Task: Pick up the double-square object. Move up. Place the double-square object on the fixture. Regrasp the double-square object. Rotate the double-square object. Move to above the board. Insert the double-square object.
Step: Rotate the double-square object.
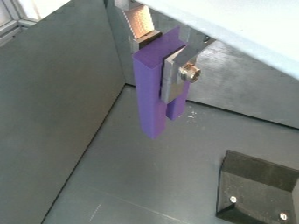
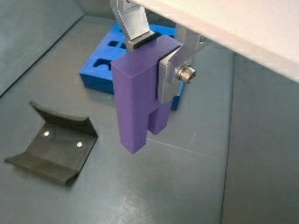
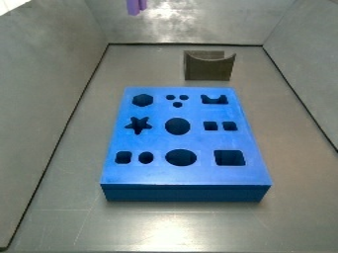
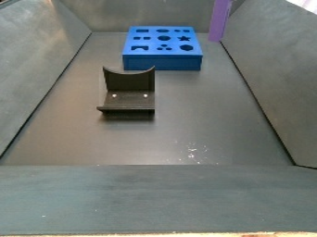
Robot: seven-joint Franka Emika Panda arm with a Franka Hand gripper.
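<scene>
- the double-square object (image 1: 156, 86) is a light purple prism held upright in the claw (image 1: 156, 54), hanging clear above the grey surface (image 1: 105, 175); both wrist views show its long body dropping well below the fingers, with the stepped profile visible along its lower end (image 2: 142, 101)
- the claw (image 2: 158, 54) is clamped on the upper part of the prism; a silver finger plate (image 1: 173, 70) presses one face in a wrist view, and a second finger (image 2: 138, 28) shows behind the piece at its top
- in a side view only the bottom tip of the purple piece (image 3: 136, 7) shows at the upper edge of the picture, high over the far end of the enclosure; in a side view the prism (image 4: 221, 18) appears as a purple strip near the right wall, higher and nearer than the blue slab; the claw itself is out of frame in both side views
- the fixture (image 4: 126, 91) stands on the surface well apart from the prism, its notched top empty; it also shows in both wrist views (image 2: 52, 144) and beyond the slab in a side view (image 3: 208, 65)
- the board (image 3: 180, 138) lies flat on the surface, its star, circle, square and hexagon cutouts open; a corner of it (image 2: 105, 63) shows behind the prism in a wrist view
</scene>
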